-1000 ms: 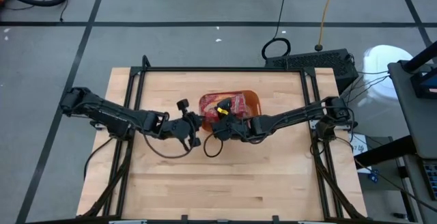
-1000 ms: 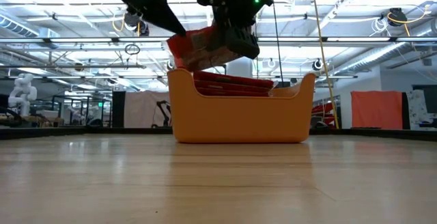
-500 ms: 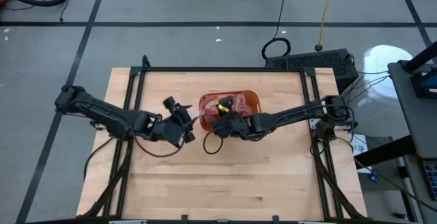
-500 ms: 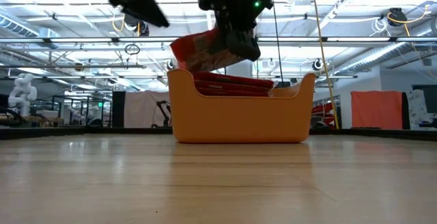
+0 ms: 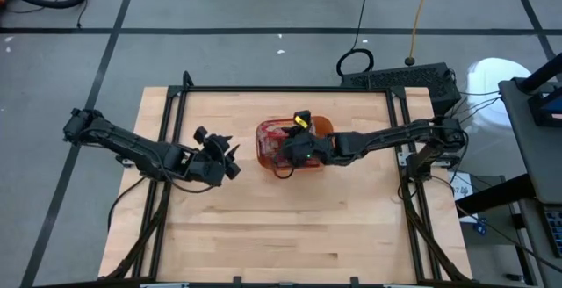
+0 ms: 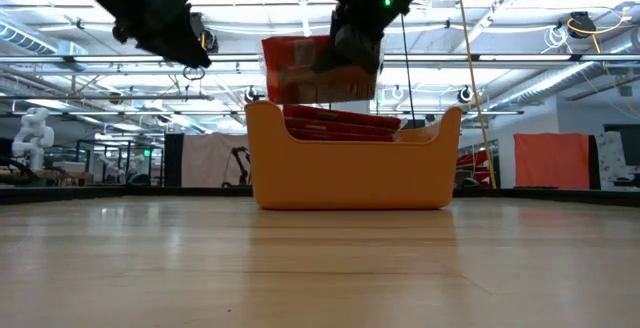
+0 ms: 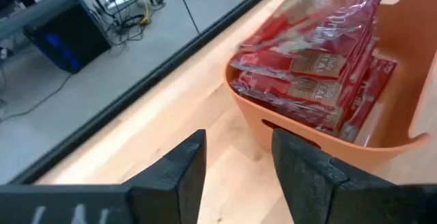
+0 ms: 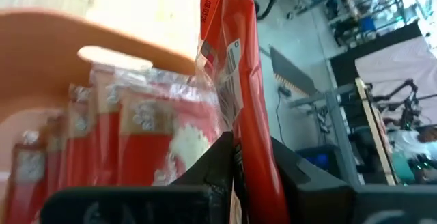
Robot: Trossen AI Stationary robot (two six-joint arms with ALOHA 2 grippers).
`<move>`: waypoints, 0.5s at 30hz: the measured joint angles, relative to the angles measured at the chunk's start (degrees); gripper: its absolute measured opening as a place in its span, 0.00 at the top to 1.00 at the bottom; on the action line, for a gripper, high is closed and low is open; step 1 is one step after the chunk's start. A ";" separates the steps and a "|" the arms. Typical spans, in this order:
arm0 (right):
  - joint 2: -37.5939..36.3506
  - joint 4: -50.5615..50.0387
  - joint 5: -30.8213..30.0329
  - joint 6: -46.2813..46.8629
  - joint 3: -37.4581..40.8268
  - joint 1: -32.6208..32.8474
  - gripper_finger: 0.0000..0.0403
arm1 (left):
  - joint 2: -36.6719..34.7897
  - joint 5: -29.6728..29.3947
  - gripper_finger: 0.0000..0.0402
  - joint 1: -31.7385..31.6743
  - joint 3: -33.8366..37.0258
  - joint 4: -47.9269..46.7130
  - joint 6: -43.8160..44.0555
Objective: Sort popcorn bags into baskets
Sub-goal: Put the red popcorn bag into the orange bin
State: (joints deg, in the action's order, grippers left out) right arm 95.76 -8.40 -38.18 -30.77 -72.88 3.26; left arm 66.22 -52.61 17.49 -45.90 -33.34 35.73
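An orange bin stands at the middle of the table, toward its far edge, with several red popcorn packets stacked flat inside. My right gripper hovers over the bin's left half, shut on one more red packet, which rides above the bin's rim. My left gripper is to the left of the bin, above the bare wood. It is open and holds nothing; its two fingers point toward the bin wall. My right gripper pinches the red packet between its two fingers, at an edge of the packet. In the low view the fingers come from above onto the packet's upper right part. The packet is lifted clear above the stacked packets and hangs below the fingers.
Black frame rails run along the table's left, right and far sides. A dark cable loop hangs by my right wrist at the bin's near side. Bare wood stretches from the bin to the near edge.
My left gripper has drawn back toward the table's left edge, away from the bin and the packet. My right gripper has kept the packet over the bin. The packet, tilted before, now hangs level and slightly higher.
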 joint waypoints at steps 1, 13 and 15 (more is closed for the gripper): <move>-0.33 2.57 0.69 -0.64 1.33 -0.31 0.90 | 0.00 0.00 0.59 -0.05 1.14 1.89 -0.06; -2.29 23.90 2.37 -9.17 16.27 -1.65 0.90 | 0.02 0.55 0.65 -0.15 7.93 15.83 -3.27; -2.29 24.38 2.46 -8.74 17.27 -1.78 0.90 | 0.02 0.56 0.65 -0.15 7.95 17.01 -4.13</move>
State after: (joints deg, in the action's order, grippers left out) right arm 93.47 15.98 -35.72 -39.51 -55.60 1.48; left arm 66.24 -52.05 17.34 -37.95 -16.33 31.60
